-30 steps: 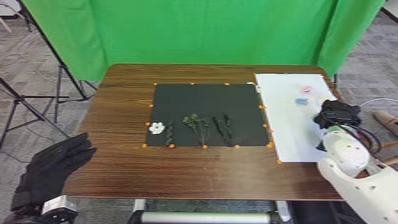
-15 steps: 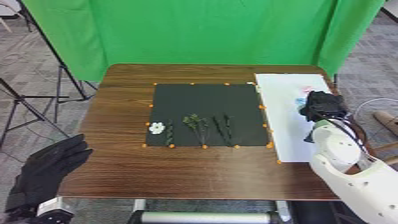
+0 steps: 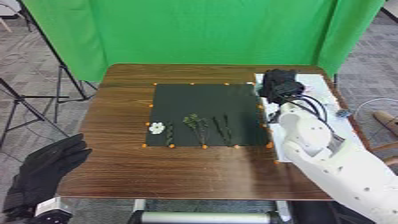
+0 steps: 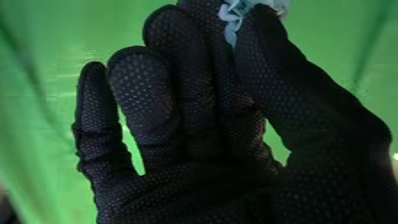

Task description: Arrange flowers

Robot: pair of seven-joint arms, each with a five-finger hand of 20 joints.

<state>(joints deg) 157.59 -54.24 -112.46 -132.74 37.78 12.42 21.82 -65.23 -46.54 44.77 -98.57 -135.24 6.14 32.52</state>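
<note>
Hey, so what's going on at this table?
A two-armed robot is arranging flowers. Its right hand pinches a pale blue flower by the upper end of the white sheet, beside the black mat. A white flower and some green stems lie on the mat. The left hand waits open at the table's left side.

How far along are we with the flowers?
It looks partway. The white flower and green stems lie on the black sheet, so those look placed. In hand: a pale blue flower, pinched by the right hand. Left: setting that down, then probably the pink flower on the white sheet.
</note>
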